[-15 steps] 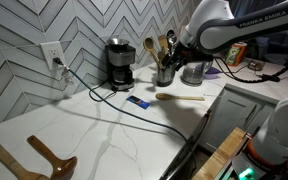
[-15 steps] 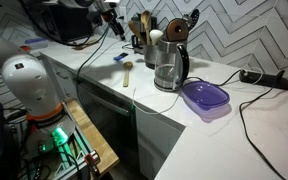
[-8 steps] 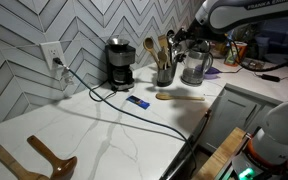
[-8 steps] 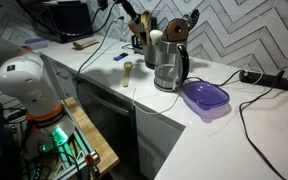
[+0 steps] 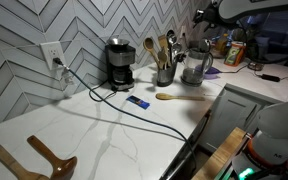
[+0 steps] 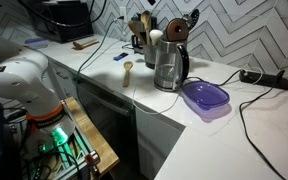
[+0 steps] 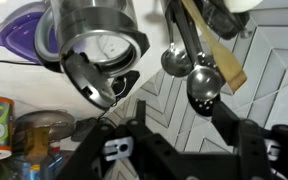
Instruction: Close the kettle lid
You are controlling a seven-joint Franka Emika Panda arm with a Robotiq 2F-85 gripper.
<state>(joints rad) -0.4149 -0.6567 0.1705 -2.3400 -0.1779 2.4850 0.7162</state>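
The glass kettle [image 5: 194, 66] stands on the white counter next to the utensil holder; it also shows in an exterior view [image 6: 167, 66]. Its dark lid [image 6: 175, 30] stands tilted up, open. In the wrist view, which is upside down, the kettle [image 7: 92, 25] shows its open mouth, and the lid [image 7: 111, 88] is hinged away from the rim. My gripper [image 7: 184, 116] is open and empty, some way above the kettle and apart from it. In an exterior view the gripper [image 5: 201, 15] is at the top edge, above the kettle.
A black coffee maker [image 5: 119, 63] and a grey holder of wooden spoons and ladles [image 5: 164, 68] stand by the tiled wall. A wooden spoon [image 5: 180, 97] lies on the counter. A purple container [image 6: 205, 98] sits beside the kettle. Cables run across the counter.
My arm has risen from in front of the kettle to the top edge of the frame. The kettle, partly hidden behind it before, now shows fully. The lid stays open.
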